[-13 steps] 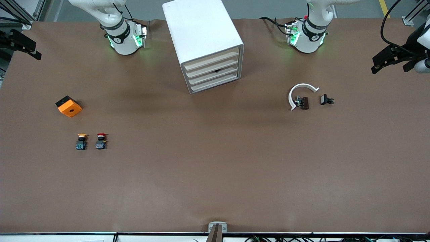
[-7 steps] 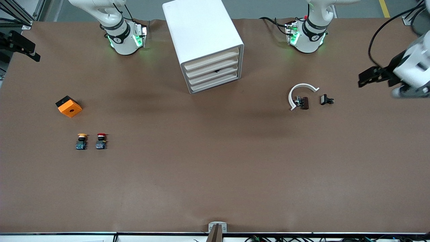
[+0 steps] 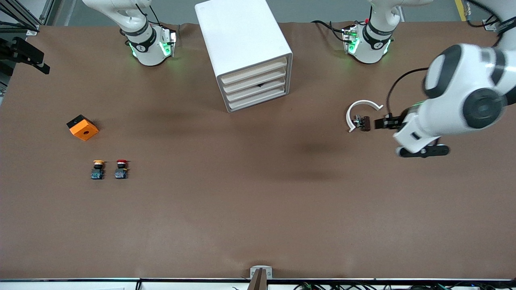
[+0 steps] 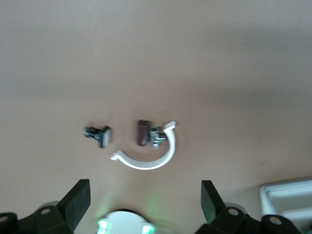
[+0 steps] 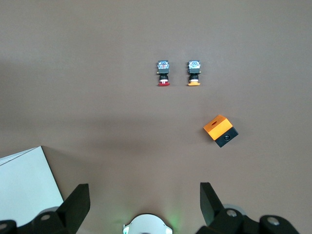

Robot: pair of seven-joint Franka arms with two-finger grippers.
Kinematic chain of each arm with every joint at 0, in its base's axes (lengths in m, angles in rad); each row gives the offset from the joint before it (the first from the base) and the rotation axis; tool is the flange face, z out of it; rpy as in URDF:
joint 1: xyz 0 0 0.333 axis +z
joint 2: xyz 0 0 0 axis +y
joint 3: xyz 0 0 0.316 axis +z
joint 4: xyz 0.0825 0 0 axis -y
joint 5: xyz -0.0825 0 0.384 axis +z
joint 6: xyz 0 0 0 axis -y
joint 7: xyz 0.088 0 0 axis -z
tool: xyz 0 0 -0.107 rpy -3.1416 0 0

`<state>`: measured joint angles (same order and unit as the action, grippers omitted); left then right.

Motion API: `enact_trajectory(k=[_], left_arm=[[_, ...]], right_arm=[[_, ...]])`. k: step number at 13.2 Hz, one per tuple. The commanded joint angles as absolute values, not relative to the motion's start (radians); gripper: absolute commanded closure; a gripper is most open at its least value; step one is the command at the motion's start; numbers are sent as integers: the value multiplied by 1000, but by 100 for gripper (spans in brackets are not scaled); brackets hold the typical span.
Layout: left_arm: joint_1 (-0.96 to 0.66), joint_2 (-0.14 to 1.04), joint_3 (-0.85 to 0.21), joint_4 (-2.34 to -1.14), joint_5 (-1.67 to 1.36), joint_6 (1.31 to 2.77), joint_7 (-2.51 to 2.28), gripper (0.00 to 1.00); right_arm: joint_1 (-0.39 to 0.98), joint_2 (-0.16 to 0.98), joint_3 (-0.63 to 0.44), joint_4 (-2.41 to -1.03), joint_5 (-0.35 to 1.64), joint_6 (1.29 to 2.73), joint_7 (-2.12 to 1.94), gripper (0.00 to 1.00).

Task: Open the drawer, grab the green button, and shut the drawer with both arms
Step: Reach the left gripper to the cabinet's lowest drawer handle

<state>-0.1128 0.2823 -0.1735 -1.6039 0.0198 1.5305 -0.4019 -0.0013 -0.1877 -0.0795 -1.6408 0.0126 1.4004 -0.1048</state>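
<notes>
One white four-drawer cabinet is standing between the two arm bases, and all four drawer fronts are sitting flush. The green-capped button is not showing in any view.

The left gripper is hanging with its fingers spread wide and empty over the left arm's end of the table. There, one white C-shaped plastic ring is lying around one small brown part, with one small black part just beside them.

The right arm is waiting, and the right gripper is hanging equally wide and empty over its own end. There, two buttons are lying side by side, one yellow-capped button and one red-capped button, nearer the front camera than one orange-and-black block
</notes>
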Motion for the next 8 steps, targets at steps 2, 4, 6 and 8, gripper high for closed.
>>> enact_trajectory(k=[2, 4, 6, 8], left_arm=[[-247, 402, -173, -1566, 64, 1569, -721, 0], [-264, 451, -175, -1563, 52, 1572, -861, 0], [-317, 518, -175, -1524, 19, 1572, -1063, 0], [-362, 567, -175, -1519, 3, 1572, -1268, 0]], right_arm=[[-12, -172, -86, -1620, 0, 1388, -98, 0], [-11, -146, -86, -1615, -5, 1388, -98, 0], [-12, -89, -86, -1615, -6, 1394, -97, 0], [-14, -20, -87, -1580, -6, 1396, -113, 0]])
